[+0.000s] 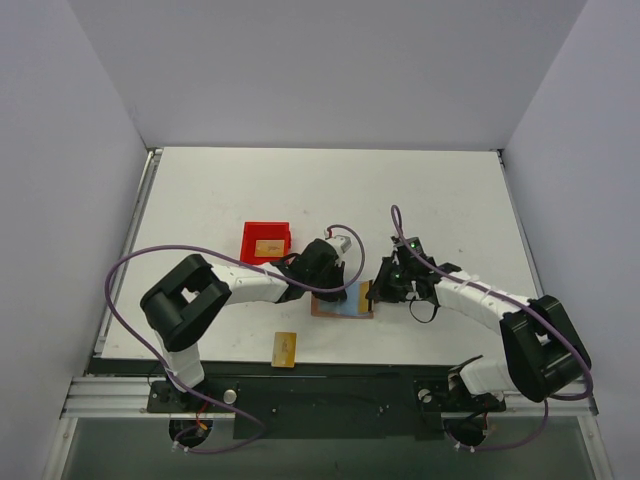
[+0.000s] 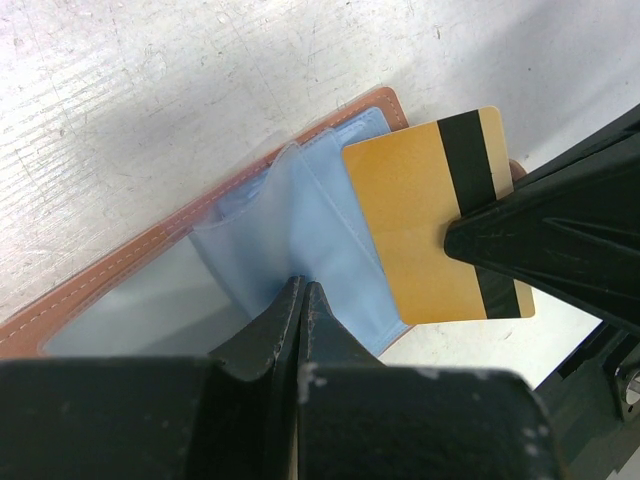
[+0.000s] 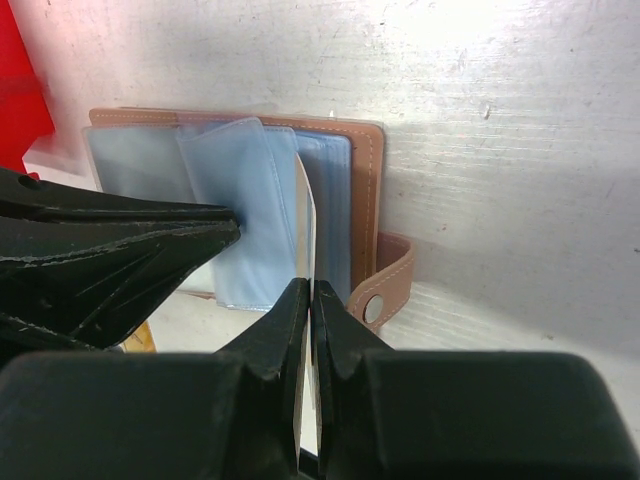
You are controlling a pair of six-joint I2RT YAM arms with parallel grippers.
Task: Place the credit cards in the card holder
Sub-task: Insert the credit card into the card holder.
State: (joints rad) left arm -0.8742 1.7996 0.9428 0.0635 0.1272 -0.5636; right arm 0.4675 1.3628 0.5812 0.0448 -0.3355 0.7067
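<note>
**Card holder open; one credit card at its sleeves**

card holder (image 2: 150, 240): brown, tan stitching, lying open and flat. Its clear light-blue sleeves are fanned up, one pinched in the left gripper (image 2: 303, 288). The clasp tab lies on the right gripper (image 3: 310, 290) side.

card A (image 2: 430, 220): gold with a dark stripe, clamped at the stripe end by the right gripper, far edge at the sleeves.

card B (image 1: 267, 247): flat in the red bin (image 1: 247, 245), just left of the left gripper.

card C (image 1: 285, 348): flat, between the left gripper and the arm bases.
</note>
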